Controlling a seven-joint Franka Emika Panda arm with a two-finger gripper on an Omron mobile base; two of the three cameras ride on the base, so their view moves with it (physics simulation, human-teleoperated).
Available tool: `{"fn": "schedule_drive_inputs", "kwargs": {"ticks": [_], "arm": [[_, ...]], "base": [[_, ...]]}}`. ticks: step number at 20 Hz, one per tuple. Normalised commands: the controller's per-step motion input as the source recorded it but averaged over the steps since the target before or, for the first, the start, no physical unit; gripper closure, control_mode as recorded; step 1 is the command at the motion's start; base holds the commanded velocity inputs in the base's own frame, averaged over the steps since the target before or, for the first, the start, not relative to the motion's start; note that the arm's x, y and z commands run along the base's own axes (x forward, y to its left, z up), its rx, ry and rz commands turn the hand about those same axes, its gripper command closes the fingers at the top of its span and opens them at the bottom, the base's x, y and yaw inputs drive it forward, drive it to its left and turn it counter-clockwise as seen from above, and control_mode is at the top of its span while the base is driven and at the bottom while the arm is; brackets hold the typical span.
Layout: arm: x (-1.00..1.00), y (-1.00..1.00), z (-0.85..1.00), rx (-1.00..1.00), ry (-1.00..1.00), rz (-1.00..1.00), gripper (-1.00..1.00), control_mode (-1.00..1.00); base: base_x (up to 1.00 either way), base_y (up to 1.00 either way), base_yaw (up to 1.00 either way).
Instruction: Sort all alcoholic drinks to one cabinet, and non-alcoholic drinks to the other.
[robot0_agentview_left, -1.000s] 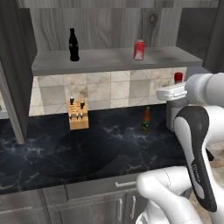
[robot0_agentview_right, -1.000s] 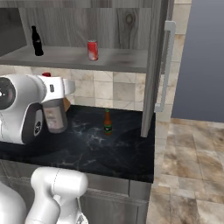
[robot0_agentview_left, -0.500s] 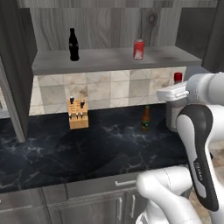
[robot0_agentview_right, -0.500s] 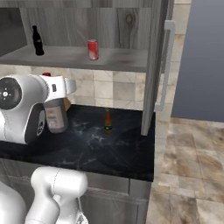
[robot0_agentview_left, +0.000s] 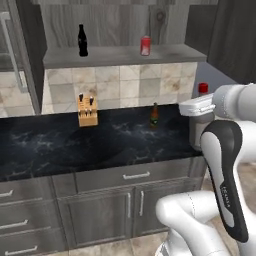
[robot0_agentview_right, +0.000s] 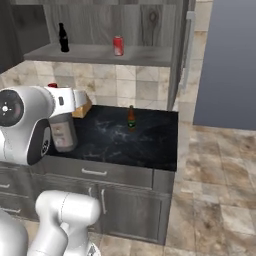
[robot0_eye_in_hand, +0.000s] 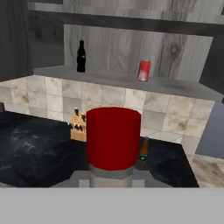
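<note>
step: carry stout bottle (robot0_agentview_right: 62, 134) to a cabinet | gripper (robot0_eye_in_hand: 111, 177): clamped on its neck, red cap centre-frame in hand view | advice: keep it upright, lift clear of counter (robot0_agentview_left: 75, 145) | slim bottle (robot0_agentview_left: 154, 115) mid-counter; cola bottle (robot0_agentview_left: 82, 41), can (robot0_agentview_left: 145, 45) on upper shelf (robot0_agentview_left: 115, 55)

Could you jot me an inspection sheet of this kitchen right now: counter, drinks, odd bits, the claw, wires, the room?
Surface: black marble counter.
Job's things: black cola bottle and red soda can upright on the open cabinet shelf; slim green-brown bottle standing on the counter; red-capped clear-grey bottle in the gripper.
Clutter: wooden knife block.
Grippers: gripper shut on the red-capped bottle.
Cables: nothing seen.
Surroundings: tiled backsplash, grey drawers, tiled floor.
</note>
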Motion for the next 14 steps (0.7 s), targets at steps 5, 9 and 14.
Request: {"fn": "schedule_drive_inputs", "kwargs": {"ticks": [5,9,14], "arm": [[0.00,0.00,0.00,0.00,0.00,0.00,1.00,1.00],[0.00,0.00,0.00,0.00,0.00,0.00,1.00,1.00],[0.00,0.00,0.00,0.00,0.00,0.00,1.00,1.00]], "base": [[-0.51,0.29,0.00],[-0.56,0.49,0.00],[-0.45,0.86,0.00]]}}
